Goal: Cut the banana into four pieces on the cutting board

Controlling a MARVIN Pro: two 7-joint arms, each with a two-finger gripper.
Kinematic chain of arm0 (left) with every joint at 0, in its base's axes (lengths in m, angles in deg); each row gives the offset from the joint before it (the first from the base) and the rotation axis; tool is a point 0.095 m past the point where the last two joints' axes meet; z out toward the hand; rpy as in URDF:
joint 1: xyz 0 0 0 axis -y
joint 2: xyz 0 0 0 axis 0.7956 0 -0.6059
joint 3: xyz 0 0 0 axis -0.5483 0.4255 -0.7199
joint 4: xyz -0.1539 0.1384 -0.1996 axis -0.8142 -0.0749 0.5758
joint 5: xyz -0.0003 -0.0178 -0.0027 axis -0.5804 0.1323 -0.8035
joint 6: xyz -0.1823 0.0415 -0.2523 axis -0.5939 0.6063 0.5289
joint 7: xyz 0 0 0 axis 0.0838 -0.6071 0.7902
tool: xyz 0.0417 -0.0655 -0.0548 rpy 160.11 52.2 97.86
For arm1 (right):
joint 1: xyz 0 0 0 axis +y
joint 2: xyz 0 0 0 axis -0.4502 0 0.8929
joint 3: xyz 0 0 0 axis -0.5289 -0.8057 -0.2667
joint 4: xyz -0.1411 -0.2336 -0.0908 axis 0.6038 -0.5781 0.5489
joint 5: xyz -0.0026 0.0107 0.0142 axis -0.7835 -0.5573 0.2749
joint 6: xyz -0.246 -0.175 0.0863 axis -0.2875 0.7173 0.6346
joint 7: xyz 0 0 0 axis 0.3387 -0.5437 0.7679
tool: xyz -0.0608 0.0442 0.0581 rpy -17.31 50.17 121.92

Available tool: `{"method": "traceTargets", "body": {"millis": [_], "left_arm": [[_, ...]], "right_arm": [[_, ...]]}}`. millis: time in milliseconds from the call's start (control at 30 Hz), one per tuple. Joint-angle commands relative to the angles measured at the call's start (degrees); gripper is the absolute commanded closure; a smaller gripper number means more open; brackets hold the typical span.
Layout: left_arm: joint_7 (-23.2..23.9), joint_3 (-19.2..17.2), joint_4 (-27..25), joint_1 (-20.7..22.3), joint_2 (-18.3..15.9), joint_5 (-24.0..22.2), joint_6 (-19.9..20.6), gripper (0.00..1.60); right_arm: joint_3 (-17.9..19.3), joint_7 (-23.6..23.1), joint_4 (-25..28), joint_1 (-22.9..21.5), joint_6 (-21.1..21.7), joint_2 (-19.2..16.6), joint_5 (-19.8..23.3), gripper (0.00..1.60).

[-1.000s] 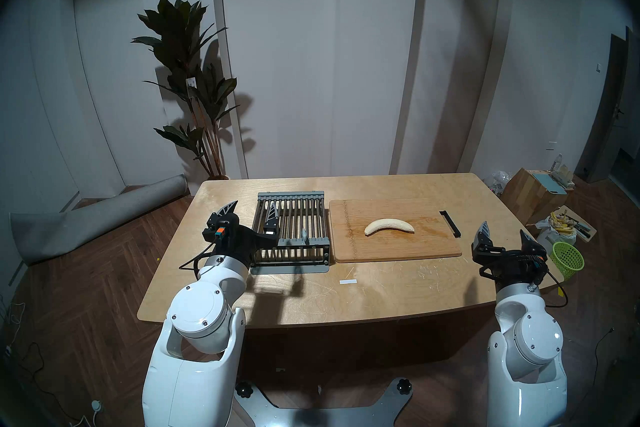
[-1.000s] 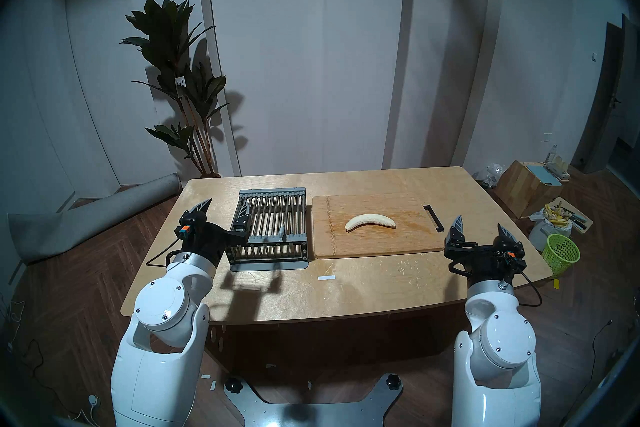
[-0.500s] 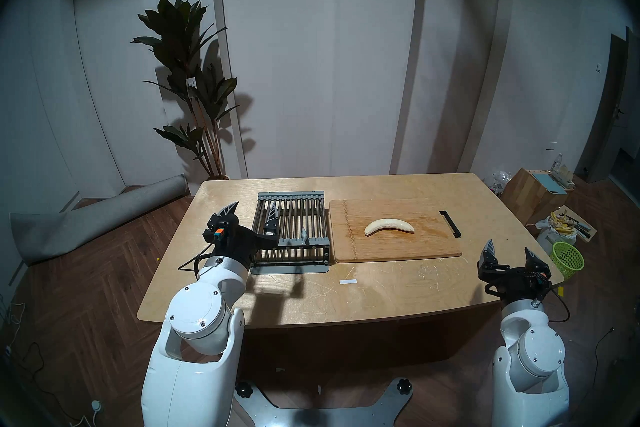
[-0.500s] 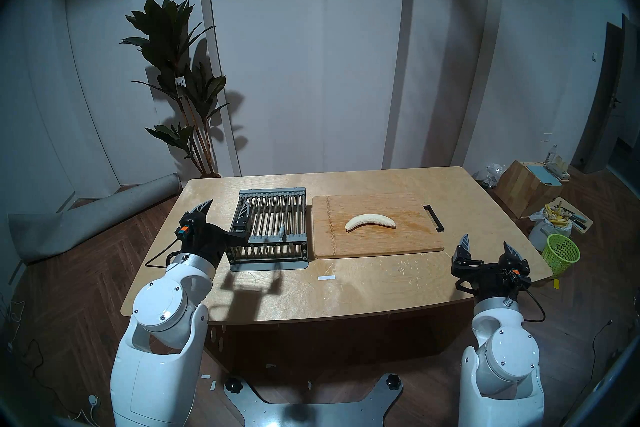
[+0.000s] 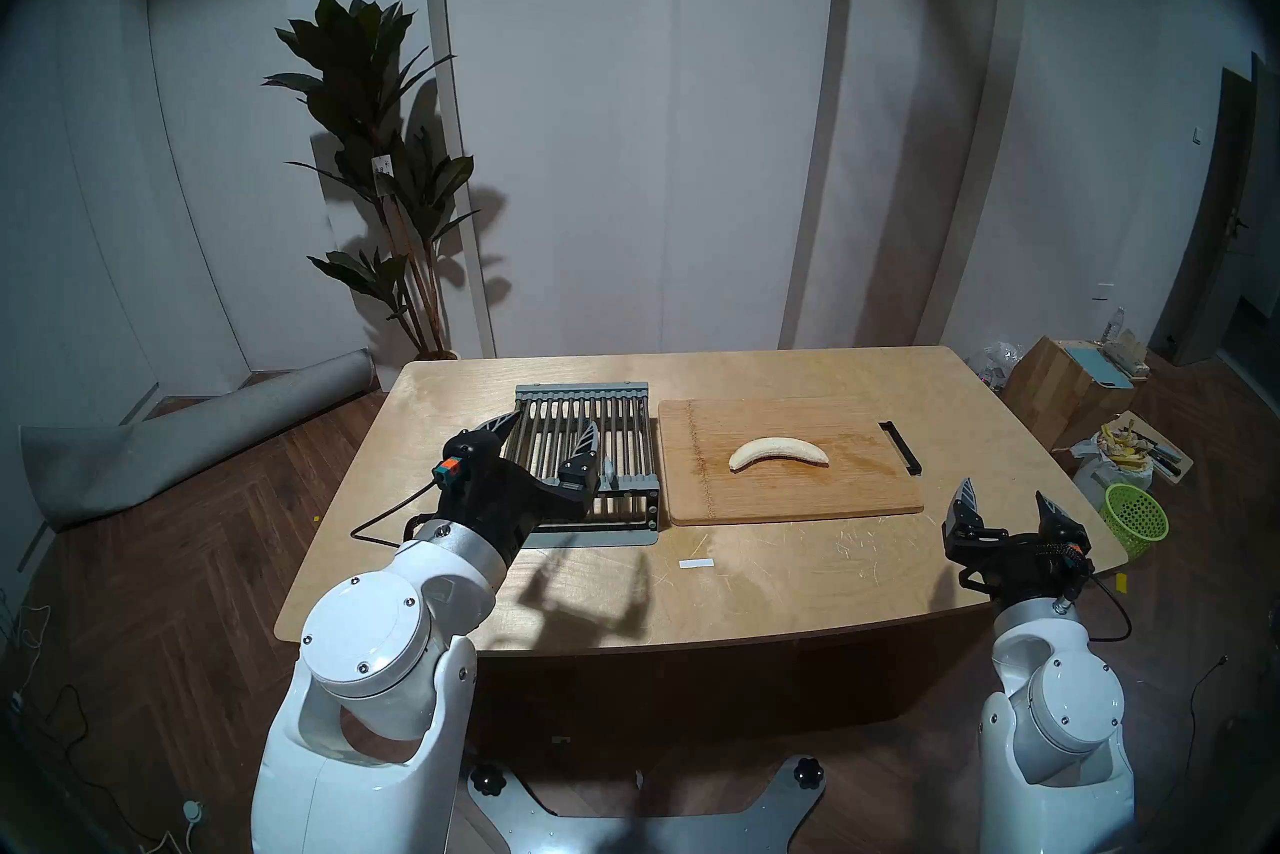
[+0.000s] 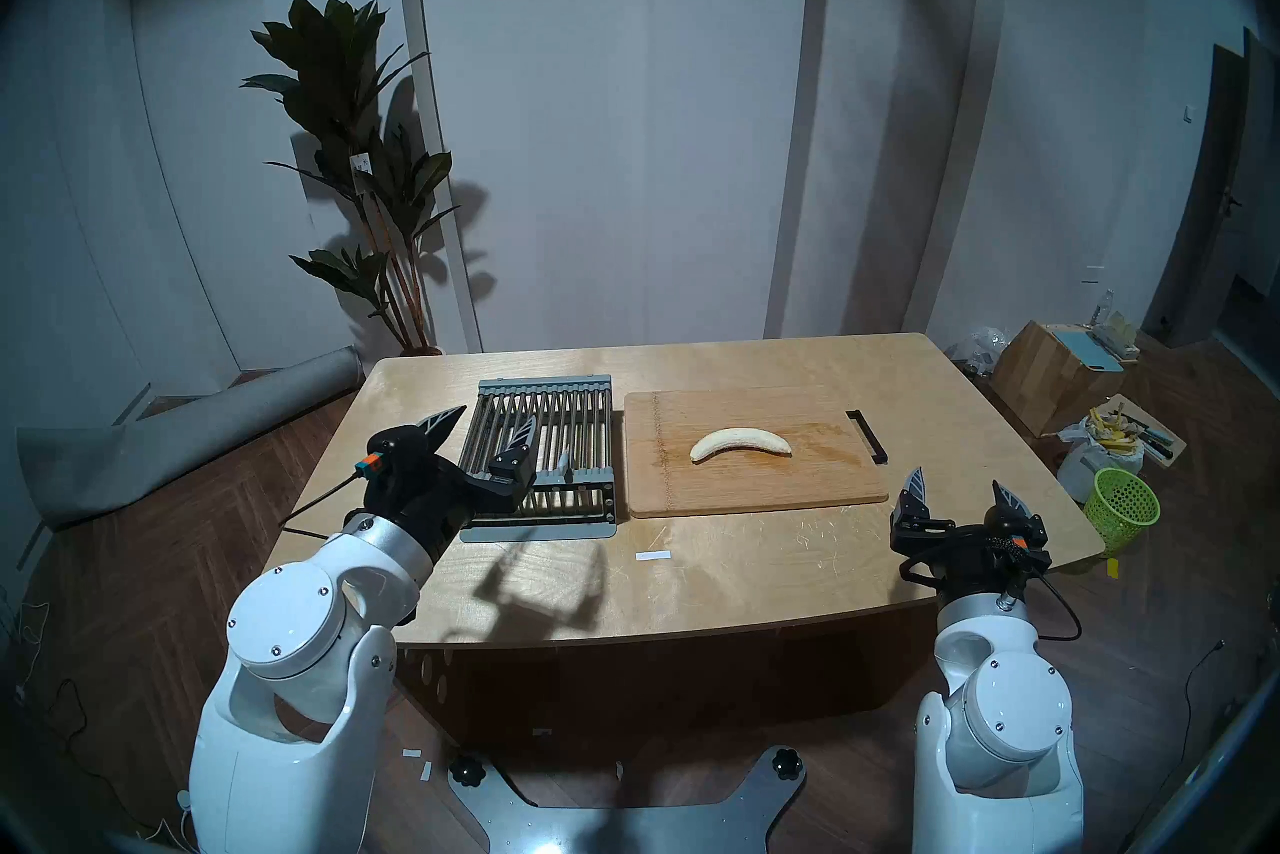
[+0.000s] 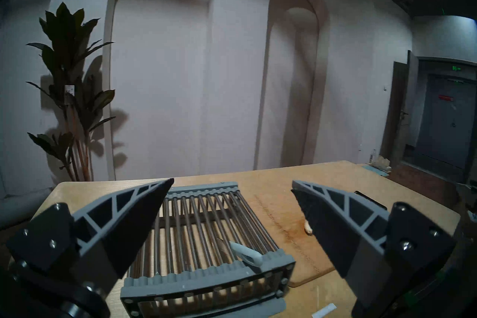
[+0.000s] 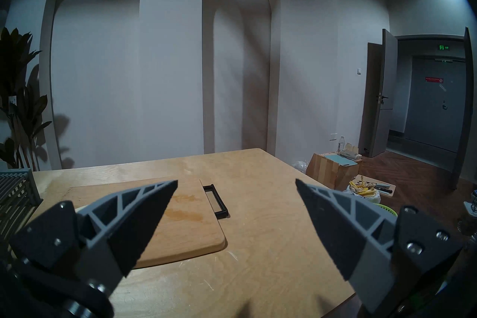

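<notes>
Whole banana (image 5: 778, 453) lies centre-frame on the cutting board (image 5: 831, 499); left end effector (image 5: 547, 426) and right end effector (image 5: 1008, 498) both gape empty.

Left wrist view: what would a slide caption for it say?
Open left gripper above a grey rack holding a knife, cutting board to its right.

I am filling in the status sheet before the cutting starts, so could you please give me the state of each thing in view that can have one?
banana: whole, uncut, lying on the board.
board: flat on the table, handle to the right.
knife: in the rack, grey handle showing.
rack: on the table, left of the board.
left gripper: open, empty, over the rack.
right gripper: open, empty, right of the board.
</notes>
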Motion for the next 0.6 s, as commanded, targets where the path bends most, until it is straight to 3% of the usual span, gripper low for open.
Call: {"method": "traceTargets", "body": {"millis": [0,133,267,567], "left_arm": [[0.8,2.7,-4.9,-2.7,-5.4,6.0,6.3,0.0],[-1.7,6.2,-0.9,3.8,-3.7,10.2,10.2,0.0],[-2.2,8.5,-1.6,5.0,-1.1,12.8,13.1,0.0],[-4.9,11.6,-2.4,10.5,0.7,15.1,21.2,0.0]], "right_arm": [[0.3,0.2,1.2,-0.2,-0.8,0.2,0.1,0.0],[0.3,0.1,1.2,-0.2,-0.8,0.2,0.1,0.0],[0.4,0.0,1.1,-0.3,-0.7,0.2,0.0,0.0],[0.4,-0.1,1.0,-0.4,-0.6,0.2,0.0,0.0]]}}
